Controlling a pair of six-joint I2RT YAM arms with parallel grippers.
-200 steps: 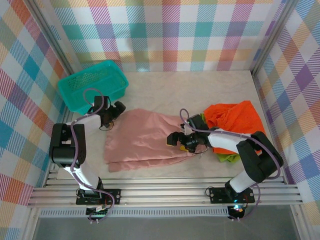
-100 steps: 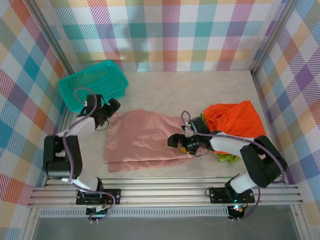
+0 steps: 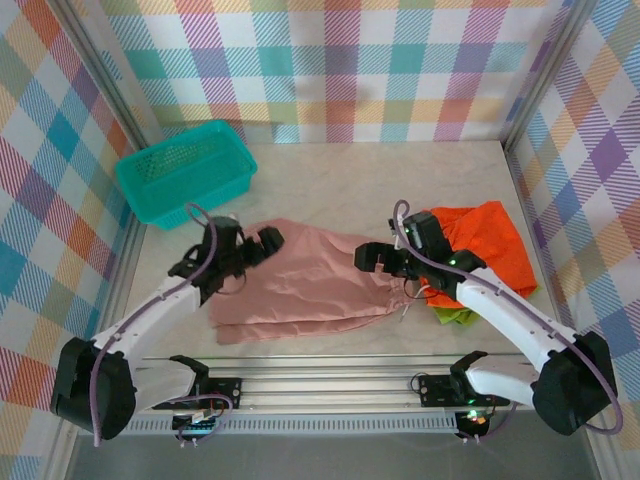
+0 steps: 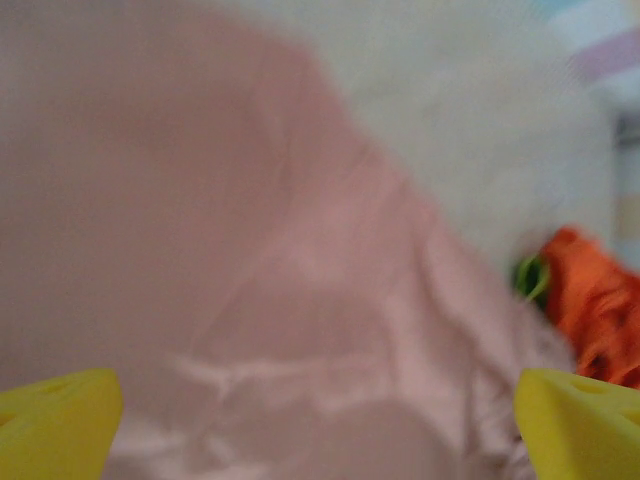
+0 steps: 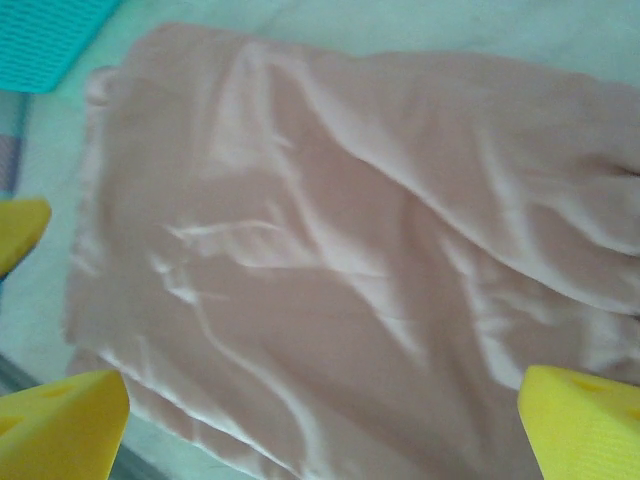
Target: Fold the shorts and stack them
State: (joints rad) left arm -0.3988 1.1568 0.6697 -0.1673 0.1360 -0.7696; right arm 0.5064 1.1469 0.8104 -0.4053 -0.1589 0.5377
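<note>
Left claw (image 3: 268, 241) inward (pink shorts (image 3: 310, 285) beneath)

Bright, even, diffuse light fills the overhead view; the pale counter (image 3: 340, 170) carries only soft, faint shadows and no glare. The left wrist view is heavily blurred: the pink shorts (image 4: 200, 250) are a smear of colour and the yellow left fingers (image 4: 55, 420) have fuzzy edges. The right wrist view is sharper, with pale sheen along the cloth's folds, though the right fingers (image 5: 580, 420) sit slightly out of focus.
</note>
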